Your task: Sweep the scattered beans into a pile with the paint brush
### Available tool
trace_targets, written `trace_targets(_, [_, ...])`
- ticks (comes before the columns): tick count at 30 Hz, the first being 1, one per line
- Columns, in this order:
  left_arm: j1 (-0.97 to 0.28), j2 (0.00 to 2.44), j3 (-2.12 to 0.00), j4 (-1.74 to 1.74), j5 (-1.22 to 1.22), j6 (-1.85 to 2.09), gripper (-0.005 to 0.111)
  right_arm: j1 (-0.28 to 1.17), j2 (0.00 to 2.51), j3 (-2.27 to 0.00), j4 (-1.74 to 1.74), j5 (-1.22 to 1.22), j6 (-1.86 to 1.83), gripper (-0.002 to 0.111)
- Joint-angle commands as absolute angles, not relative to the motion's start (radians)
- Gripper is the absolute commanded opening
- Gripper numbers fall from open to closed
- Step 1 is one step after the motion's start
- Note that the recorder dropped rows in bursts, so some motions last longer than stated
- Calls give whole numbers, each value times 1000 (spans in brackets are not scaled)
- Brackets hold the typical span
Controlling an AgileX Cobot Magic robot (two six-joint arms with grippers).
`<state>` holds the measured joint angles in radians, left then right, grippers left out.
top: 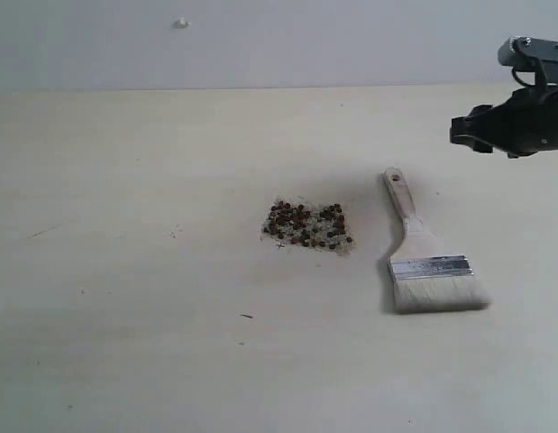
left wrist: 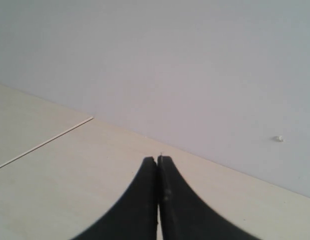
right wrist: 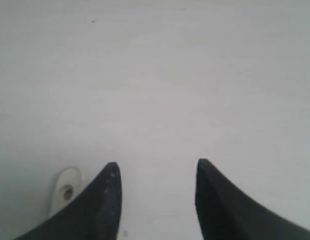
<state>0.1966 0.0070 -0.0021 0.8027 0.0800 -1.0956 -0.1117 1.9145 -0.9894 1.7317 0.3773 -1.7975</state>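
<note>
One right tool [right wrist: 157, 167] gapes near the paint brush [top: 423, 262] handle; left tool [left wrist: 157, 159] sits pressed together.

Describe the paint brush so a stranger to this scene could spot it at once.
On the pale table, find the dark pile of beans near the middle. The paint brush lies flat to its right in the exterior view. Only it has a wooden handle, silver ferrule and cream bristles.

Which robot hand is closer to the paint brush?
Right. The right gripper hangs open just beyond the paint brush; its holed handle end shows beside the fingers. The left gripper, shut, sees only table and wall.
</note>
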Motion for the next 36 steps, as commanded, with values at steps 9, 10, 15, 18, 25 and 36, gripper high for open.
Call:
trace_targets(9, [196,0,0,802,82,-1098,0,-116,1551,-796,1744,315,-1716,0])
trace_targets(10, [196,0,0,802,82,-1098,0,-116,1510,-759,1744,328,-1727,0])
trace_targets(15, [196,0,0,802,82,-1098,0,-116,1266,-579,1744,332,-1784,0])
trace_targets(18, [196,0,0,802,82,-1098,0,-116,1084,-486,1744,321,-1781,0])
trace_targets(25, [196,0,0,802,82,-1098,0,-116,538,-261,1744,315,-1664,0])
trace_targets(36, [196,0,0,802,82,-1098,0,-116,0,0,1681,309,-1476,0])
